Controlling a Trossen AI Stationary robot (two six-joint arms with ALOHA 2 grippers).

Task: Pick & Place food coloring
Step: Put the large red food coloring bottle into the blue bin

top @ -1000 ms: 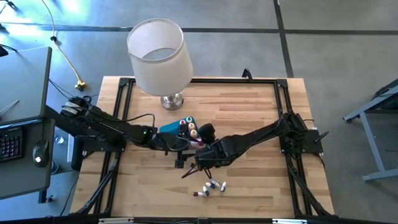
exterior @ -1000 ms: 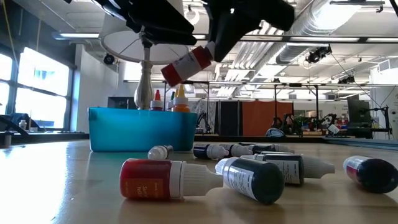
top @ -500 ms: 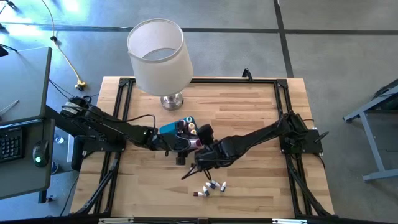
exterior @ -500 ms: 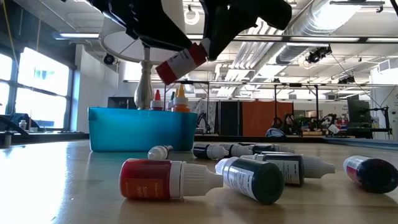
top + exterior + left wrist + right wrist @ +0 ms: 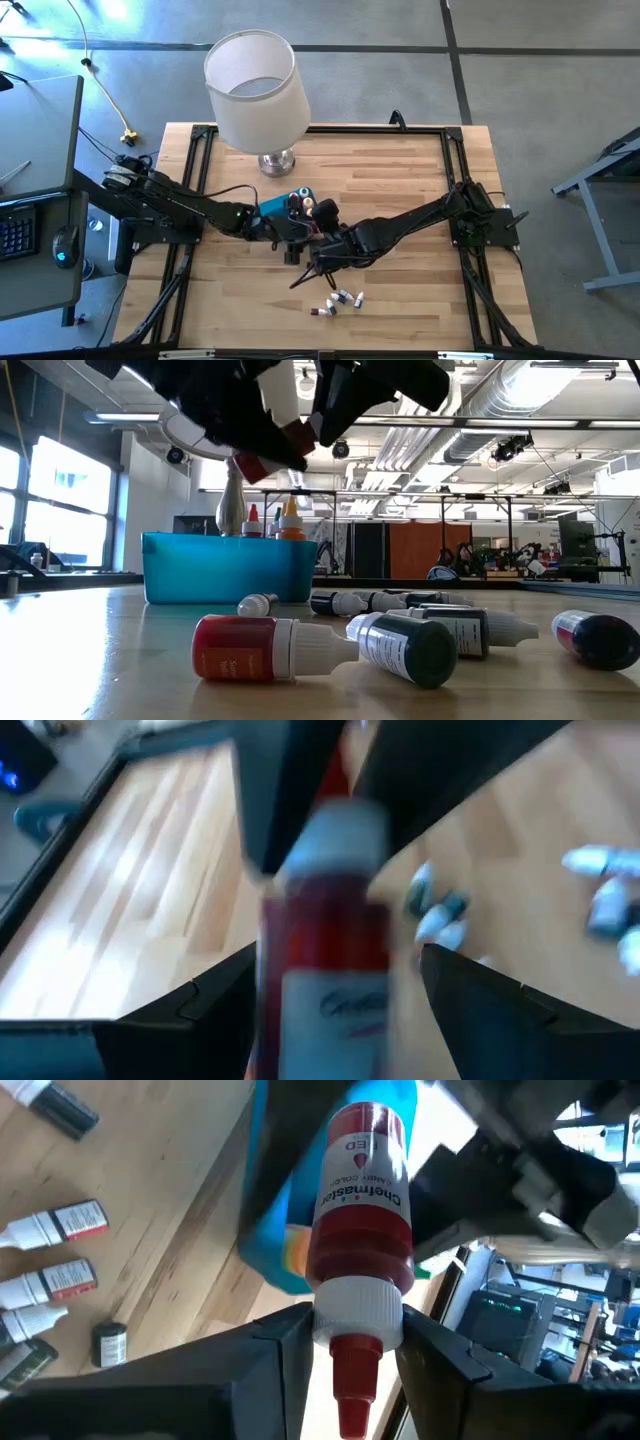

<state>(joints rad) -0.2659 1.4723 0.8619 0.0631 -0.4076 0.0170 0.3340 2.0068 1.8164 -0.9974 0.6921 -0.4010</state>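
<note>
My right gripper (image 5: 355, 1320) (image 5: 322, 242) is shut on a red food coloring bottle (image 5: 362, 1210), held in the air just in front of the blue tray (image 5: 272, 208). My left gripper (image 5: 335, 1015) (image 5: 298, 232) is open, with one finger on each side of that bottle's body (image 5: 325, 970). A gap shows at both sides, so it touches nothing that I can see. Several bottles stand upright in the tray (image 5: 270, 518). Several more lie on their sides on the table (image 5: 337, 299), among them a red one (image 5: 245, 648) and a dark one (image 5: 405, 648). My right gripper pinches the red bottle between its two fingers at the white collar (image 5: 357, 1302) below the red tip. The fingers lie across the bottle's neck end. The bottle is lifted clear of the table, and its body points away from the wrist toward my left gripper.
A table lamp with a white shade (image 5: 255, 88) stands on its metal base (image 5: 277, 162) behind the tray. The loose bottles lie near the table's near edge. Bare wood lies to the left and right of them. A desk with a keyboard (image 5: 15, 225) is off the left side.
My left gripper has moved down a little, closing in on the held bottle until its open fingers stand around the body. My right gripper has carried the bottle a little up and toward my left gripper. In the low view the left gripper now covers most of the bottle.
</note>
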